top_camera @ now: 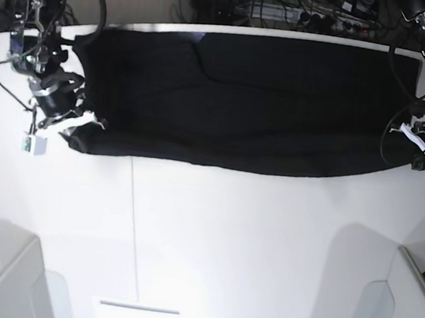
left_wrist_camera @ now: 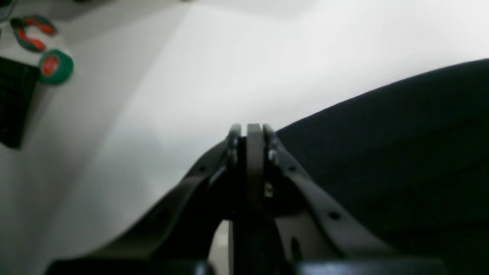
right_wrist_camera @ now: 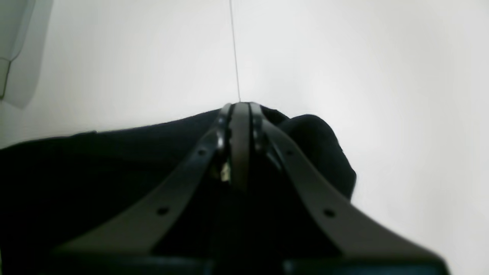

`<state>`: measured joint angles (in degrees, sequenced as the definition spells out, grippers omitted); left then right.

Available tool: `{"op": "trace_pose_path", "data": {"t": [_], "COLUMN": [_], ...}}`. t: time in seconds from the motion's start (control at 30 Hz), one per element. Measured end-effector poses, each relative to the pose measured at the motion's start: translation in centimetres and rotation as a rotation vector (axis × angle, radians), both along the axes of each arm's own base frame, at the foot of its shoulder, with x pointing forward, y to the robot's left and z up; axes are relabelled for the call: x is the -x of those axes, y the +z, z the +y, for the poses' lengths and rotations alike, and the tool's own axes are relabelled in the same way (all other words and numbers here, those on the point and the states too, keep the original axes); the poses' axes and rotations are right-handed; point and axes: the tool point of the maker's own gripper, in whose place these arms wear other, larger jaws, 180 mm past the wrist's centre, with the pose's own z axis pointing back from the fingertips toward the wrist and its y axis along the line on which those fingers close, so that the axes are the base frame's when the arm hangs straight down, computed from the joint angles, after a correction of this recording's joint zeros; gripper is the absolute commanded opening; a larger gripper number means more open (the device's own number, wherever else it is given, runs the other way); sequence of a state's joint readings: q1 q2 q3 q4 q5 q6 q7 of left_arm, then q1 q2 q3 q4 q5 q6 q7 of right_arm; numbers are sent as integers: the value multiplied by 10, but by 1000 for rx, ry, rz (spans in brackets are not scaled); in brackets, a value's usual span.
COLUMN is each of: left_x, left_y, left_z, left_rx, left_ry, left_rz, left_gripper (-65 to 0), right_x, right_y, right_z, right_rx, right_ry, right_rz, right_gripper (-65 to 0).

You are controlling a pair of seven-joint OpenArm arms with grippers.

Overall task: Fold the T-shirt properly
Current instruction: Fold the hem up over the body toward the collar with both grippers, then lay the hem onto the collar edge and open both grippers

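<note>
White tabletop (top_camera: 227, 236) carries the T-shirt (top_camera: 264, 104), spread wide along its far edge. Soft, limp cloth, it should drape when lifted; corners suit gripping. Right gripper (right_wrist_camera: 240, 109) and left gripper (left_wrist_camera: 252, 130) each pinch an end corner.

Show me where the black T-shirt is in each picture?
Left wrist: T-shirt fills the right side, beside the shut left end effector.
Right wrist: T-shirt fills the lower left, under the shut right end effector.
Base: T-shirt stretches across the top.
Shared landmark: white table.
</note>
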<state>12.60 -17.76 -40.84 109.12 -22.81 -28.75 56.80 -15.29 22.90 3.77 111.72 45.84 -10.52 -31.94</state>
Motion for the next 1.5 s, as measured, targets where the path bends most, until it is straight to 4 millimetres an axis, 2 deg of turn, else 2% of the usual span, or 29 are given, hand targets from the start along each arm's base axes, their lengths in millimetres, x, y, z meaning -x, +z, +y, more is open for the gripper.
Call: {"op": "trace_pose_path", "data": {"t": [0.17,0.27,0.47,0.73,0.87,1.13,1.5], "left_x": [12,14,30,37,38,54,80], "left_y": [3,2,-10,-15,-16,-26,-42], "left_z": [11,9,6,6,6,6,4], "left_rx": [-18,-27,-34,-33,-35,-36,-32], "left_ry": [31,9,-16,-18,-18,-21,-25], "left_rz": [4,12,71,90,95,143,228], "left_gripper": [-650,-650,-650,-650,-650,-650,-650], "right_x": [18,29,36,46,55,79,96], "right_y": [-9,-18,-19,-24,-30,-44,-53], "right_z": [-2,-1,5,7,8,12,11], "right_rx": [1,-3,-23,-28,-29,-55,-52], "right_ry": [-4,-4,-9,-9,-6,-33,-41], "right_rz": [40,73,74,95,121,168,208], "right_gripper": [-650,-650,-650,-650,-650,-650,-650]}}
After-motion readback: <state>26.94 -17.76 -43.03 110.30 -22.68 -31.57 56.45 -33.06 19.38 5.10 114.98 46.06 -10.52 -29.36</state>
